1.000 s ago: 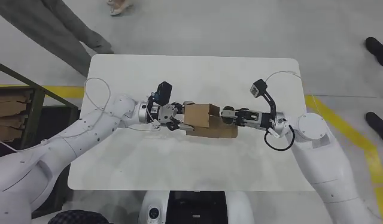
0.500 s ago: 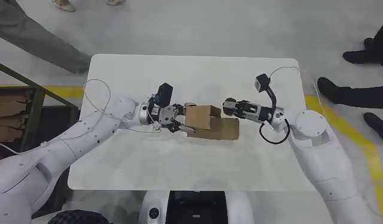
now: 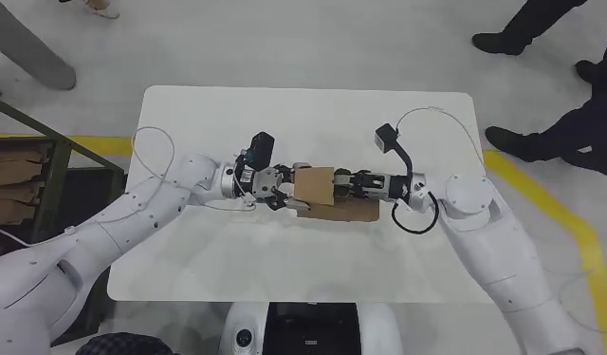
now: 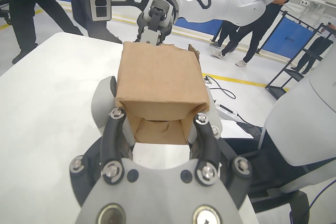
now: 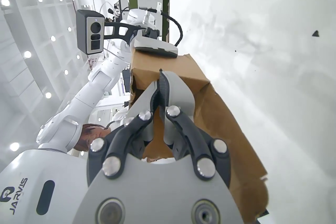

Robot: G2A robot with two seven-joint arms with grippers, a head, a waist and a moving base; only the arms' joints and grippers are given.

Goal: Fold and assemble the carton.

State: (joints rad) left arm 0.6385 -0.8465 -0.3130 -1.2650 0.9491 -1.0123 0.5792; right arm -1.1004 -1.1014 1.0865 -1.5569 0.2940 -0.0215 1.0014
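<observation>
Two grippers are meeting on the brown carton [image 3: 327, 196] at the centre of the top view, over the white table [image 3: 313, 127].
The left gripper [image 3: 285, 188] is clamping the carton's frame-left end, its fingers [image 4: 101, 101] spread across the box's width. The right gripper [image 3: 347, 183] is pressing against the opposite end, its fingers [image 5: 181, 93] closed together.

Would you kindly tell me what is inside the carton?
Looking into the carton through the end in the left pincer, I see only bare cardboard: a creased inner panel. Whatever lies beyond that panel is covered.
</observation>
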